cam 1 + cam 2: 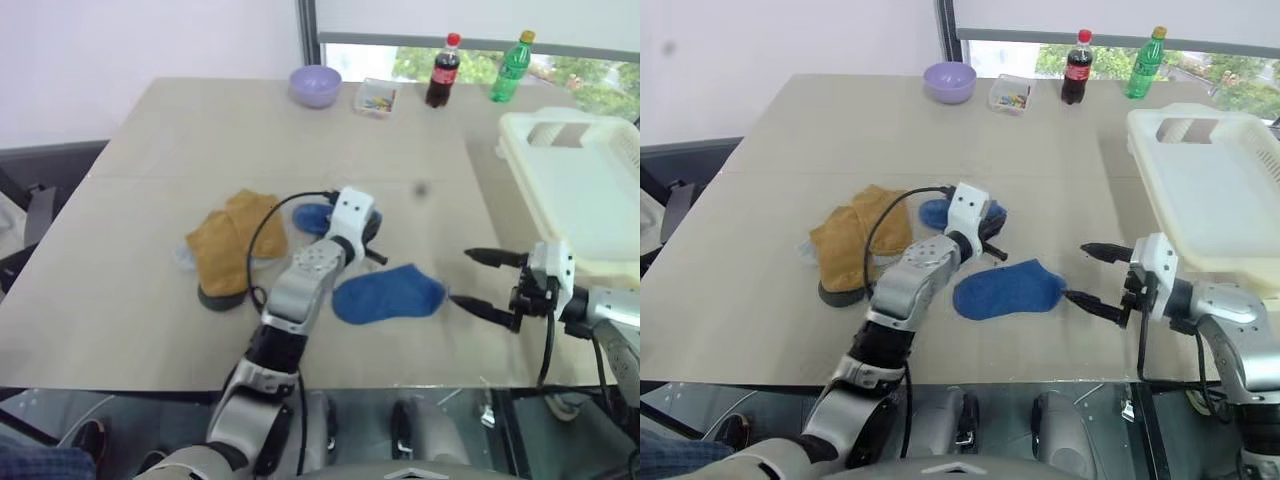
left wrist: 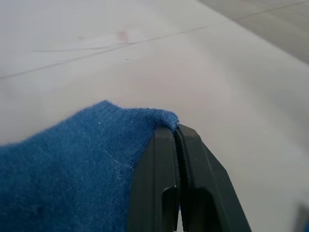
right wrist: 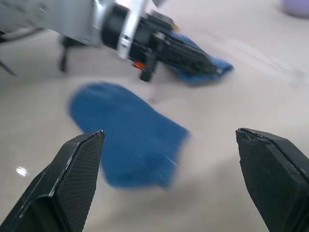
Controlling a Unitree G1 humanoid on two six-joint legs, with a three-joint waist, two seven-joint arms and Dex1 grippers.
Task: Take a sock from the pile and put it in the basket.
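Currently left hand (image 1: 372, 232) clamps blue sock (image 2: 72, 169) by edge only (thin bite), could slip before basket (image 1: 590, 200) at table's right; right hand (image 1: 478, 280) gapes empty beside second blue sock (image 1: 388, 295), could snag it.

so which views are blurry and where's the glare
Right wrist view: the loose blue sock and the left end effector behind it are smeared, while the near black fingers look crisp. Left wrist view: the table beyond the pinched blue sock is soft and washed out. Eye views: bright window behind the bottles, sharp overall.
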